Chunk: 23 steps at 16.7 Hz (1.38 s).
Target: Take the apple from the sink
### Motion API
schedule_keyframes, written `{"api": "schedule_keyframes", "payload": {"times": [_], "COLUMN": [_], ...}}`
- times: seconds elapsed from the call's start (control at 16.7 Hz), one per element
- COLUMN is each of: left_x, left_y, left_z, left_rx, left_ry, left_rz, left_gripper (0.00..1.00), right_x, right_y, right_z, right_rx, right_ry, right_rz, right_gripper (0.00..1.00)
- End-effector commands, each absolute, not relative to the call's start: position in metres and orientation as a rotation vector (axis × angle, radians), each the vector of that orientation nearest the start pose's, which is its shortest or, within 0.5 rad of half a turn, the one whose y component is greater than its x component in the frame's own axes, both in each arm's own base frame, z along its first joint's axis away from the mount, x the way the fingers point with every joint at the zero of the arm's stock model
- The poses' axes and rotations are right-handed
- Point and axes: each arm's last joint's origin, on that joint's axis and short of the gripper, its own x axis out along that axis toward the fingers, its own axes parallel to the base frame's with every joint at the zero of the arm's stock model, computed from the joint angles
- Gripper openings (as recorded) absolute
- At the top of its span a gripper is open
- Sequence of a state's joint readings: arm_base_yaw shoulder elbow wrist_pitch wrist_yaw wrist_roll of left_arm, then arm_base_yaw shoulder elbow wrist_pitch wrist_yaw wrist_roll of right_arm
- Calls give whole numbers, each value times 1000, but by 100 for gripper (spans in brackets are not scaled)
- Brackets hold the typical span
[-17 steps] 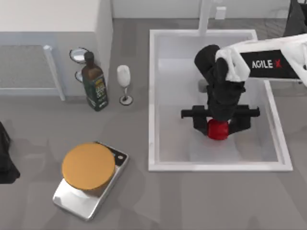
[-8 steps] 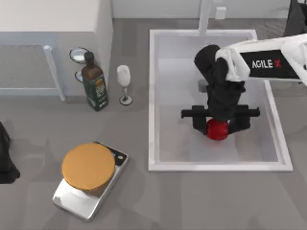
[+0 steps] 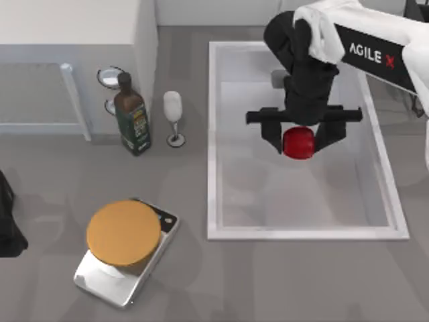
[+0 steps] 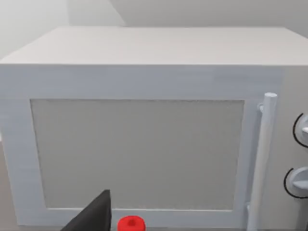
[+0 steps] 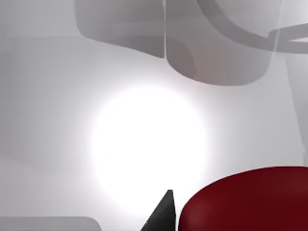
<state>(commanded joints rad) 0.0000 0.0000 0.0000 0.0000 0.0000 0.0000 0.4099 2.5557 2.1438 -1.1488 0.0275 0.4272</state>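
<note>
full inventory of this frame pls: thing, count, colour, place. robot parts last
glossy red apple: 1, red, between the right gripper's fingers, above the sink
large rectangular white sink: 1, white, right half of the table
dark green oil bottle: 1, dark green, left of the sink
clear wine glass: 1, clear, between bottle and sink
silver kitchen scale with round orange top: 1, silver and orange, front left
white microwave: 1, white, rear left
right gripper: 1, black, over the sink, shut on the apple
left arm: 1, black, parked at the table's left edge
</note>
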Motion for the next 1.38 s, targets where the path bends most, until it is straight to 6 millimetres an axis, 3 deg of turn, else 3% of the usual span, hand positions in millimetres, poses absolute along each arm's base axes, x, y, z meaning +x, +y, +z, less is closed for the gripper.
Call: {"api": "schedule_keyframes", "payload": {"times": [0.3,0.54,0.72,0.9,0.96,1.08,1.38], "left_x": [106,106,106,106,106,106,106], "left_y": [-1,-1,-1,-1,-1,-1,-1], "left_z": [160,160,160,160,160,160,160], "left_rx": [0,0,0,0,0,0,0], "left_ry": [0,0,0,0,0,0,0], "left_rz": [0,0,0,0,0,0,0], "left_gripper": [100,100,100,100,100,100,100], "right_x": [451,431,423,423,431,431,434], "right_y": [202,191,187,187,195,193,164], "right_z": [212,268,284,285,288,289,303], "right_rx": [-3,1,3,3,49,48,37], "right_ry": [1538,1528,1521,1521,1389,1389,1400], "right_rz": [-9,-6,-3,-3,55,54,42], "right_gripper": [0,0,0,0,0,0,0]}}
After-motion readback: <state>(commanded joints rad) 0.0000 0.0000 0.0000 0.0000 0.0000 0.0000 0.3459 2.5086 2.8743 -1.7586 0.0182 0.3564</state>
